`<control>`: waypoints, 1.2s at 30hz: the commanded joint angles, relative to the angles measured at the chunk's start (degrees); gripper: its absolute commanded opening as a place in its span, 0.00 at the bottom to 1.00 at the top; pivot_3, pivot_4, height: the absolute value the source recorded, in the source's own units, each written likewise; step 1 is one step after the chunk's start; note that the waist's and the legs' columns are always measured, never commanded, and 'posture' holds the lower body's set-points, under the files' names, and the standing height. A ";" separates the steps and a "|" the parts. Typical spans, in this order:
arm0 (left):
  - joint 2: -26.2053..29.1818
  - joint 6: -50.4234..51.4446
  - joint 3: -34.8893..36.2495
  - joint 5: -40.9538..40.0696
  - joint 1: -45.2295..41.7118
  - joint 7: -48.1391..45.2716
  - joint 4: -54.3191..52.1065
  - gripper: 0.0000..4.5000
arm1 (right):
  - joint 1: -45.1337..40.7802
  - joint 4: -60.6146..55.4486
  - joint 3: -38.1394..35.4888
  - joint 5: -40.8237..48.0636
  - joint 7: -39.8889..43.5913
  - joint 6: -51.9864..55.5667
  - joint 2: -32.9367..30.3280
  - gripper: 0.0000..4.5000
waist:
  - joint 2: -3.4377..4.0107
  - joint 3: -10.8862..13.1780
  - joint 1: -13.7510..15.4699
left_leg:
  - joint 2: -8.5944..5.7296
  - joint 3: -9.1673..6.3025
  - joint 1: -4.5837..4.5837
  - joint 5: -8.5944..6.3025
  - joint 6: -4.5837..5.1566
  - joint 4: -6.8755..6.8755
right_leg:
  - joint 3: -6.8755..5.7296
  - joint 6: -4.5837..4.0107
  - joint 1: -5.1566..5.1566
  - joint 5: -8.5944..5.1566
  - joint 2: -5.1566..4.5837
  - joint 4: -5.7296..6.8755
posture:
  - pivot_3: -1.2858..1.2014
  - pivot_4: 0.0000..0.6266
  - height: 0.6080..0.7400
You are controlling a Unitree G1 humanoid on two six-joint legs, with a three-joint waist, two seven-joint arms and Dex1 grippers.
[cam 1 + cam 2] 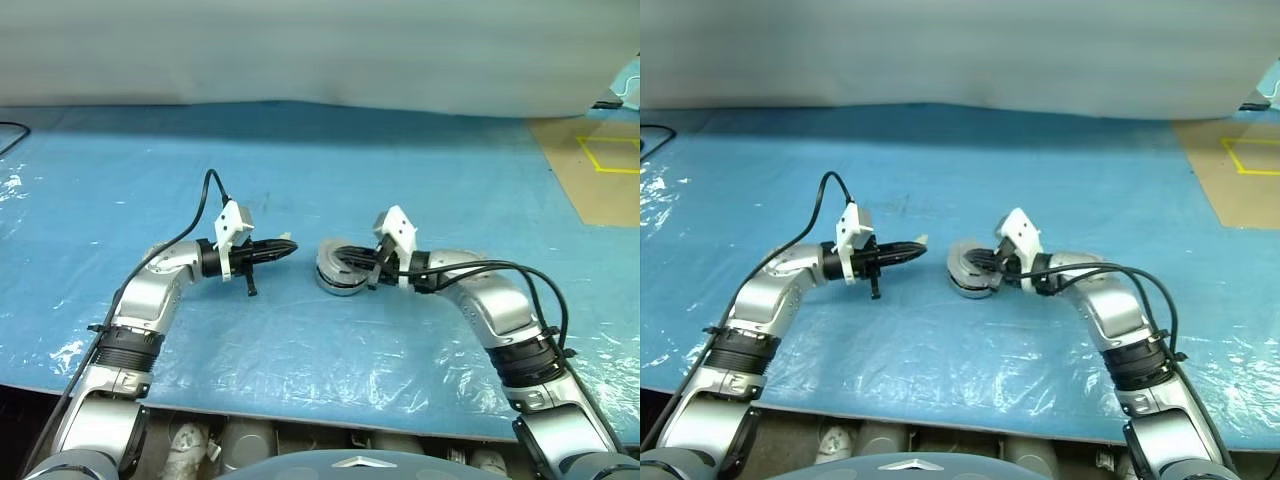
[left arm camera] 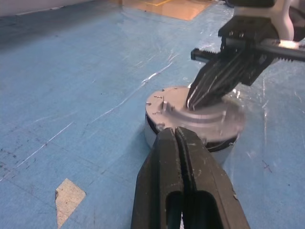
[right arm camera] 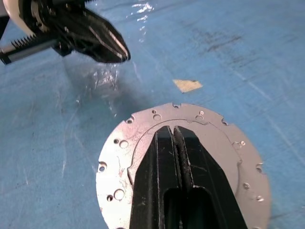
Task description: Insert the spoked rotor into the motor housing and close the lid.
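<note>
Now, working from your left: your left gripper (image 1: 288, 247) hangs over the blue-covered bench (image 1: 300, 170) with its two black fingers pressed together on nothing, pointing toward the motor housing (image 2: 157, 136), a short gap apart from it. A small tan scrap (image 3: 187, 85) lies on the cover near those tips. The housing sits mid-bench, well back from every edge, with the lid (image 3: 143, 129) on top. Your right gripper (image 3: 173, 129) has its fingers pinched shut too, tips over the lid's smooth bolted face.

Bright even overhead light; glare streaks on plastic sheeting (image 1: 330, 375); right pincer (image 2: 198, 102) motion-blurred.
</note>
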 commanded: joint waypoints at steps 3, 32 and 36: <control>1.07 0.26 1.18 -1.18 0.52 0.01 -2.86 0.02 | 0.03 3.79 1.47 -2.88 0.10 -3.58 0.74 0.00 | -0.01 0.00 0.00 | 0.00 0.00 0.02 0.00 0.00 0.00 | 0.01 0.00 0.01 0.00 0.00 0.01 | 0.52 0.24 1.00; 0.62 -0.88 0.45 -0.77 -0.01 -0.21 -1.30 0.00 | -1.78 -7.50 0.26 -3.44 1.70 -3.71 -4.48 0.99 | 0.00 0.00 0.01 | 0.00 -0.01 0.00 0.00 -0.01 0.01 | 0.01 0.01 -0.02 0.01 0.02 0.05 | 0.52 0.24 1.00; 0.55 -1.17 0.47 -0.66 -0.11 -0.18 -0.78 0.00 | -1.85 -6.98 2.13 -4.58 2.89 -4.11 -4.39 0.99 | 0.00 0.00 0.01 | 0.00 -0.01 0.00 0.00 -0.01 0.01 | 0.01 0.01 -0.02 0.01 0.02 0.05 | 0.52 0.24 1.00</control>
